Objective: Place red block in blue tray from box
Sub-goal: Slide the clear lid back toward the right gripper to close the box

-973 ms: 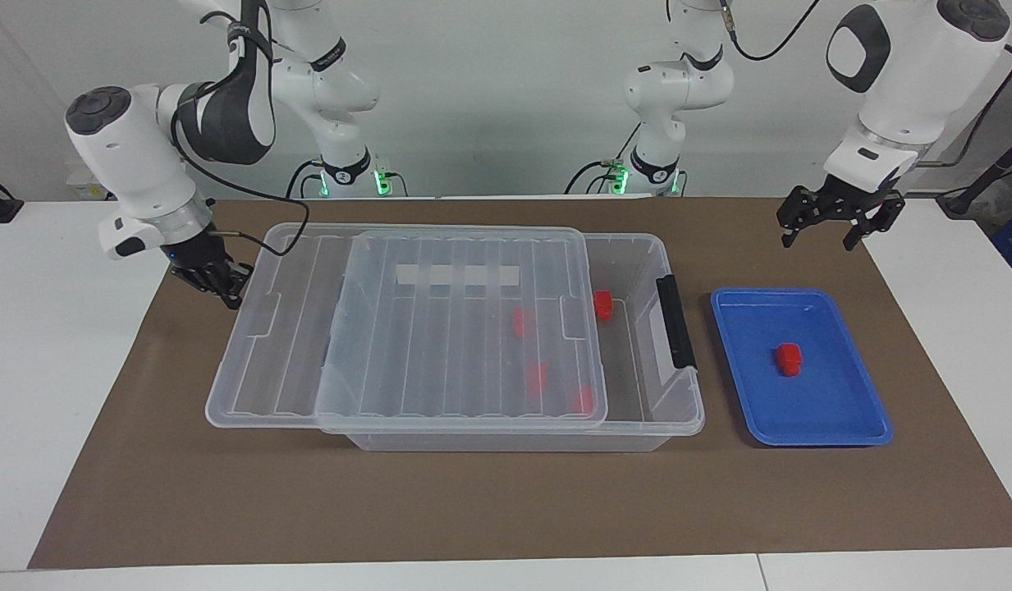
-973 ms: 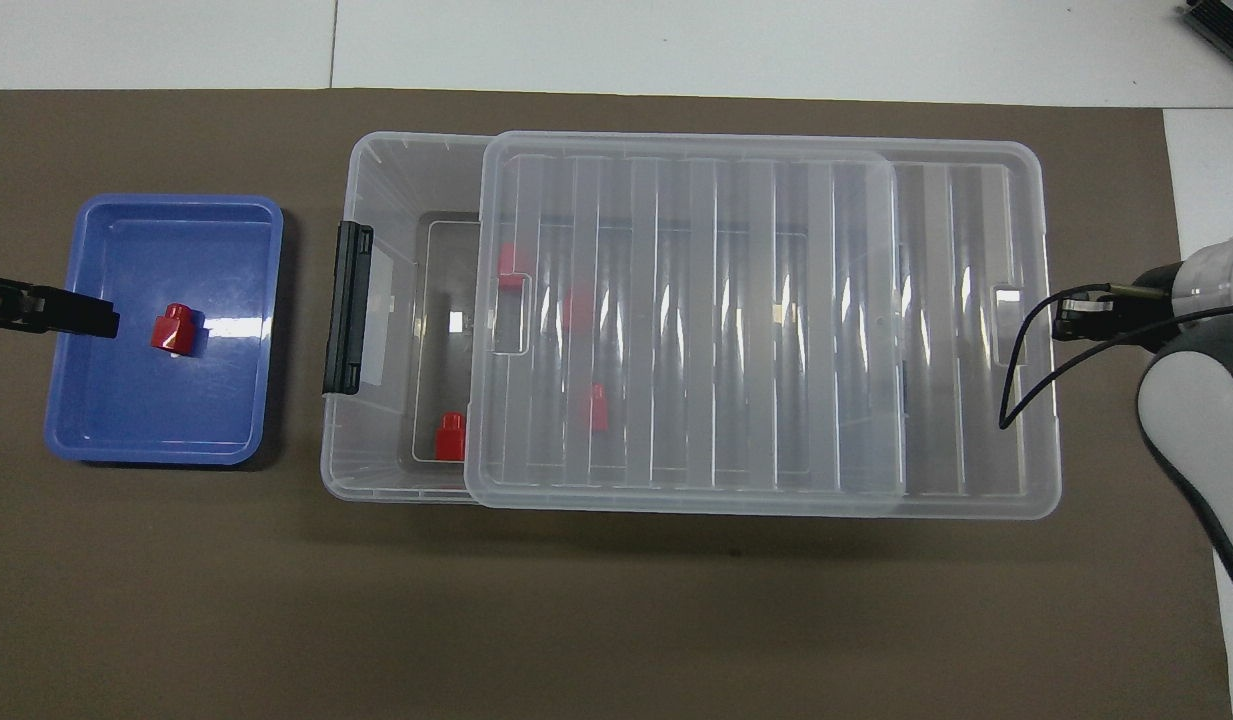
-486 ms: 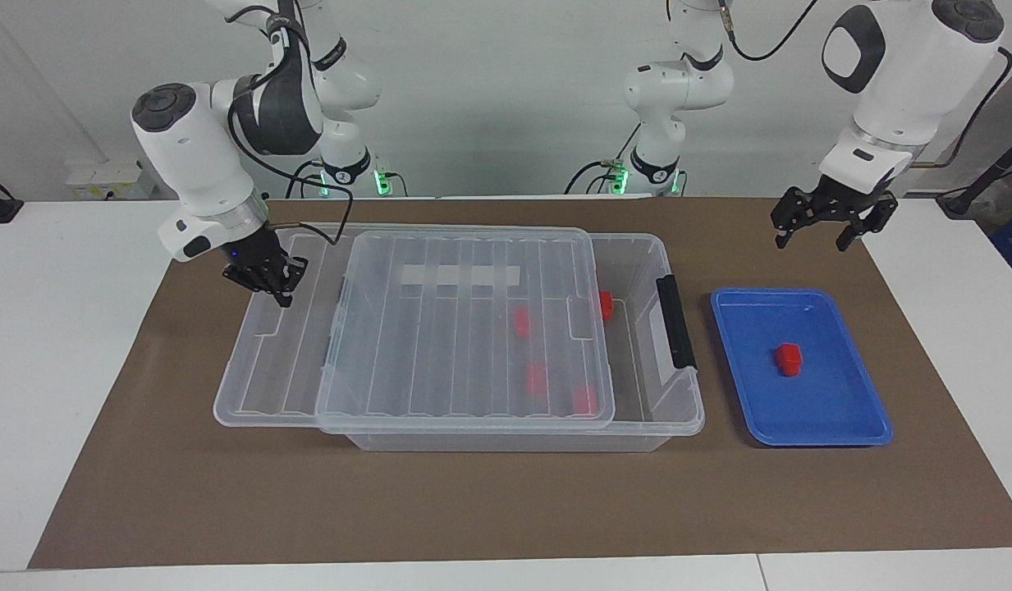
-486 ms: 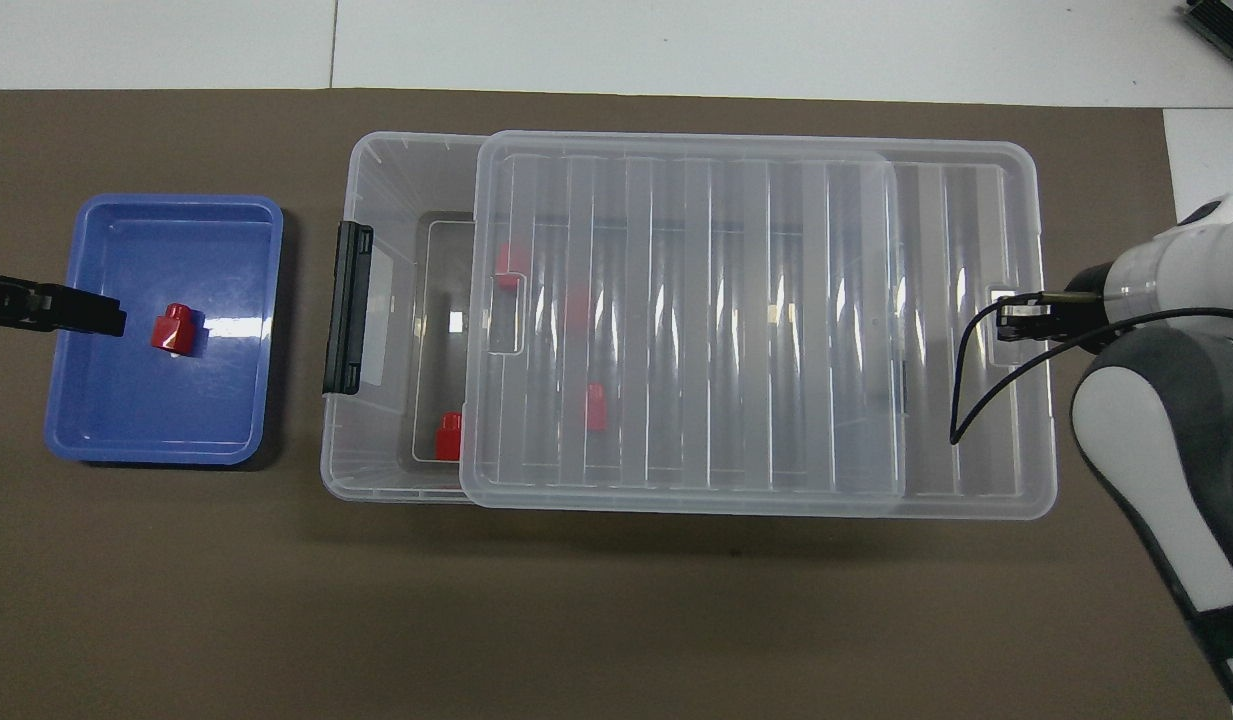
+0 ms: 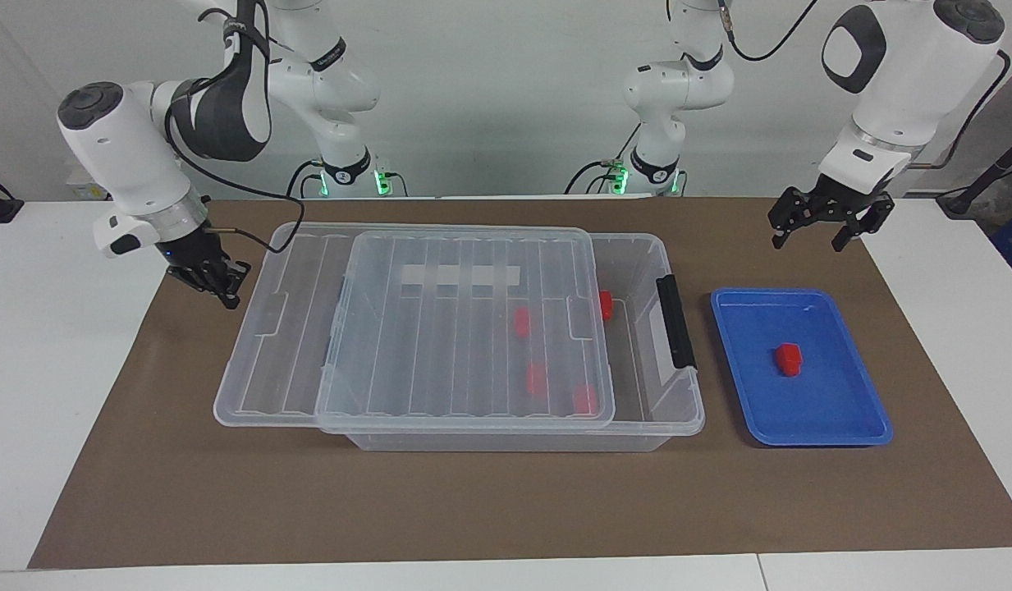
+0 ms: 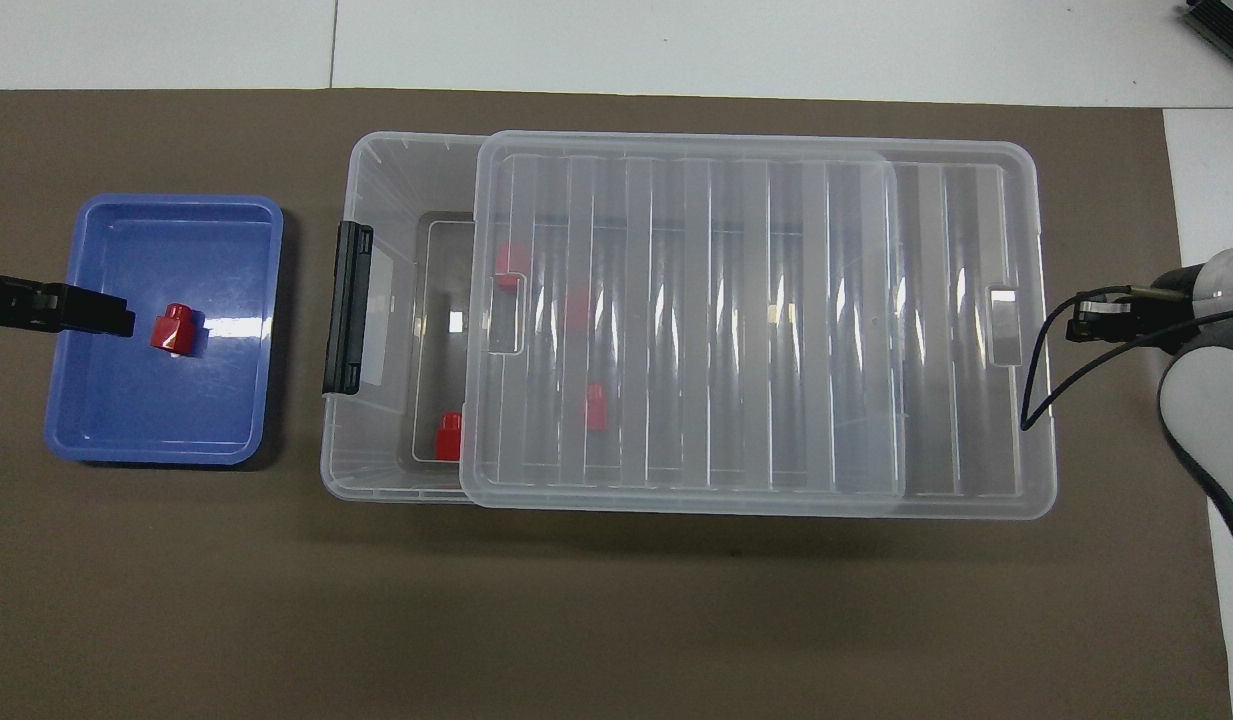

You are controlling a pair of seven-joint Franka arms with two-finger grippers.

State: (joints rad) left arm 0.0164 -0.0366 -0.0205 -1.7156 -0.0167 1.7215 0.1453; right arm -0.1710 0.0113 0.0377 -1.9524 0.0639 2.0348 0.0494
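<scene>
Right end effector [image 5: 212,277] (fingers together) has backed off the lid [image 5: 466,324]; left end effector [image 5: 826,222], fingers apart, hangs over the tray [image 5: 858,414] holding a chunky red block [image 5: 788,359].

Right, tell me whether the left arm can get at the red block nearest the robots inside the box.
Probably yes. That red block sits in the box at the lid's edge, mostly uncovered. The left gripper, open, hangs by the blue tray.
</scene>
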